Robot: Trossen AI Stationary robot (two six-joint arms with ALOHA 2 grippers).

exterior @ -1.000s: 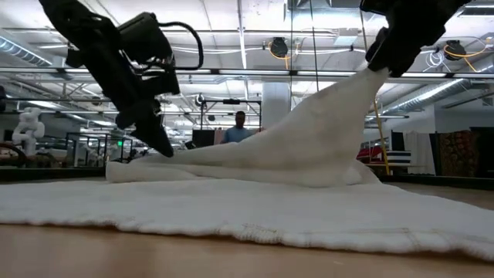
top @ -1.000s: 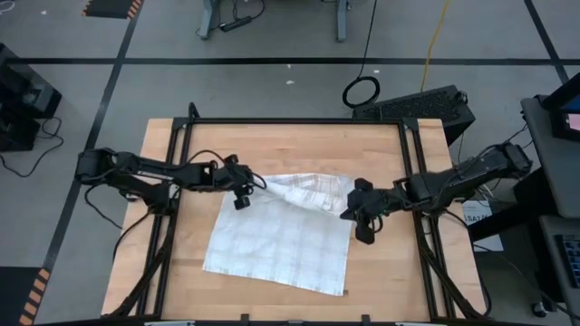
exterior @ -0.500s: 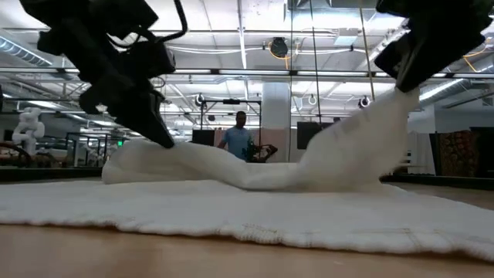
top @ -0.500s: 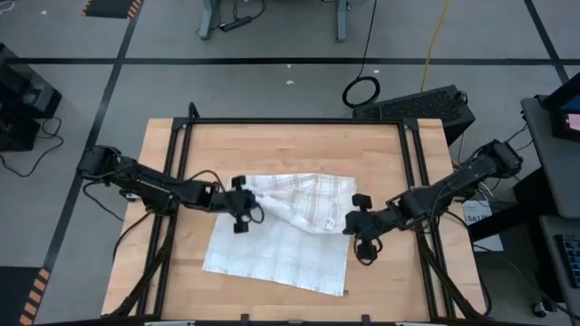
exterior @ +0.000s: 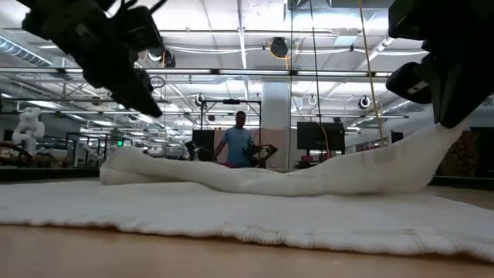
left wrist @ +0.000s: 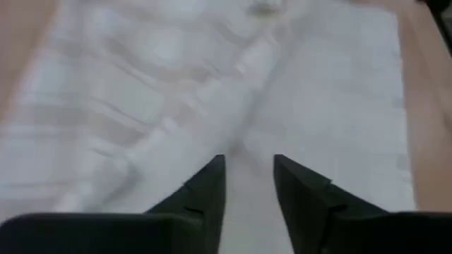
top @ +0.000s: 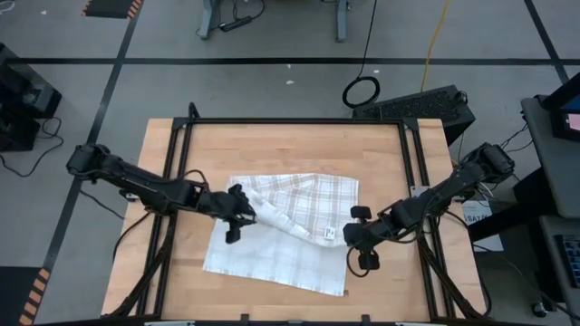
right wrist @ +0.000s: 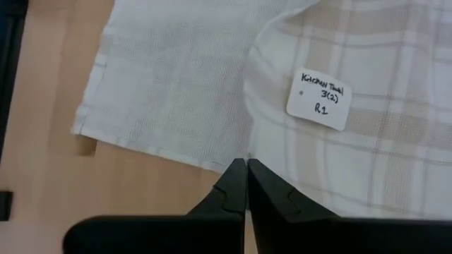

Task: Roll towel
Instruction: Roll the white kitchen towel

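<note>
The towel (top: 281, 249), white with a tan plaid grid, lies on the wooden table. Its far part is folded over toward the near edge, plaid side up (top: 308, 199), and a white tag (right wrist: 319, 99) sits near the folded corner. My right gripper (top: 349, 237) is shut on that corner at the towel's right side. My left gripper (top: 248, 215) hovers open above the fold's left end (exterior: 123, 166). Its fingers (left wrist: 212, 183) stand apart with only cloth below them. In the low view it is clear of the towel. My right gripper pinches the edge of the folded-over flap (right wrist: 248, 152) between its two shut fingers, close to the tag. The fingers come slanting down from the table's right side. That corner (exterior: 432, 154) is raised a little off the lower layer, and the rest of the flap lies on it.
Black frame rails (top: 412, 181) run along the table's left and right sides. Bare wood (top: 272, 145) shows beyond the towel's far edge and beside it. A person (exterior: 238, 143) stands far off in the room behind the table.
My right gripper has gone down and toward the table's near edge with the towel's corner, and the raised flap has sunk and folded farther over the lower layer. My left gripper has let go of the fold's left end and risen clear, shifting toward the near edge.
</note>
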